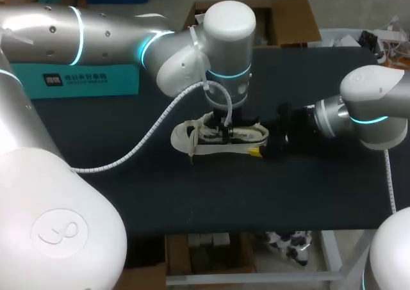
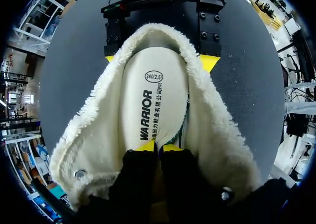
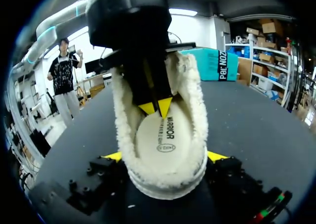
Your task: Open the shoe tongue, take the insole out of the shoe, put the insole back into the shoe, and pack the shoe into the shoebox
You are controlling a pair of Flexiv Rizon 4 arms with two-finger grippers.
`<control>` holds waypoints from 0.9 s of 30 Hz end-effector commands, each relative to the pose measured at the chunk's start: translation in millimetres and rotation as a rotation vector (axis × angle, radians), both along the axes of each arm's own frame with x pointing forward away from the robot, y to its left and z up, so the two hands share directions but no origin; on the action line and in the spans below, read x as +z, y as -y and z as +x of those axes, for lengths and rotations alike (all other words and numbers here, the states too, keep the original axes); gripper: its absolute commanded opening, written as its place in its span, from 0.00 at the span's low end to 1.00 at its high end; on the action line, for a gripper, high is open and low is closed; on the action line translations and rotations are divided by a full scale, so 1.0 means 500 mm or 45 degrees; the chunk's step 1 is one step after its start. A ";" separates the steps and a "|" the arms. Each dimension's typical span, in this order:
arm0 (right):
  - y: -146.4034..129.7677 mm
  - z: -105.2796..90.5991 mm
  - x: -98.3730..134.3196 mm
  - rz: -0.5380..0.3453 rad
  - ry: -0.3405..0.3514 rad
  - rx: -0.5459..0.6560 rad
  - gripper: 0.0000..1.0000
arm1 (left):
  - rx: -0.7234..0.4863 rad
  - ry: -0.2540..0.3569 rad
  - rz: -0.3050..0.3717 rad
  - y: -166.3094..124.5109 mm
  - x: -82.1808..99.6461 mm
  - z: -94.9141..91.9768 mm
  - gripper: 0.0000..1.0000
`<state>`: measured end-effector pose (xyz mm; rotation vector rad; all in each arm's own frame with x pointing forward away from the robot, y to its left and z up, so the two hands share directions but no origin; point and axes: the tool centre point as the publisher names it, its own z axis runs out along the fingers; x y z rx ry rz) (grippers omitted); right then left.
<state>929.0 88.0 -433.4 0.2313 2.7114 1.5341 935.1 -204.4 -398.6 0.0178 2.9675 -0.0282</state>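
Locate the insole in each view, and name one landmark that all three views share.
Head view: hidden inside the shoe, under the left hand.
Left wrist view: insole just ahead of that hand, inside the shoe.
Right wrist view: insole inside the shoe, beneath the left hand.
Landmark: the right hand gripping the heel.

The shoe [image 1: 205, 148] is lined in thick cream fleece [image 2: 94, 140] that is shaggy and matt, around a smooth printed insole [image 2: 153, 95]. The table [image 1: 128, 194] has a dark matt cover. At its ten o'clock the shoebox [image 1: 83, 79] is teal card with a faint sheen. The left arm [image 1: 96, 34] and right arm [image 1: 371, 104] are glossy white plastic and satin silver metal. The right gripper [image 3: 165, 156] is matt black, with smooth yellow fingertips [image 3: 218, 156].
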 end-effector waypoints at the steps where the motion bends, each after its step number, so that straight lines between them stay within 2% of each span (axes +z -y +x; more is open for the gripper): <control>1: -0.002 -0.002 -0.019 0.006 0.000 0.006 0.00 | -0.054 -0.028 -0.081 -0.011 -0.099 0.046 0.00; 6: -0.002 -0.002 -0.019 0.006 0.000 0.006 0.00 | -0.143 -0.103 -0.190 -0.002 -0.032 0.016 0.00; 13: -0.002 -0.002 -0.019 0.006 0.000 0.006 0.00 | -0.185 -0.135 -0.280 -0.001 0.031 -0.013 0.00; 21: -0.002 -0.002 -0.019 0.006 0.000 0.006 0.00 | -0.253 -0.176 -0.360 0.000 0.082 -0.039 0.00; 27: -0.002 -0.002 -0.019 0.006 0.000 0.006 0.00 | -0.289 -0.218 -0.411 0.004 0.101 -0.050 0.00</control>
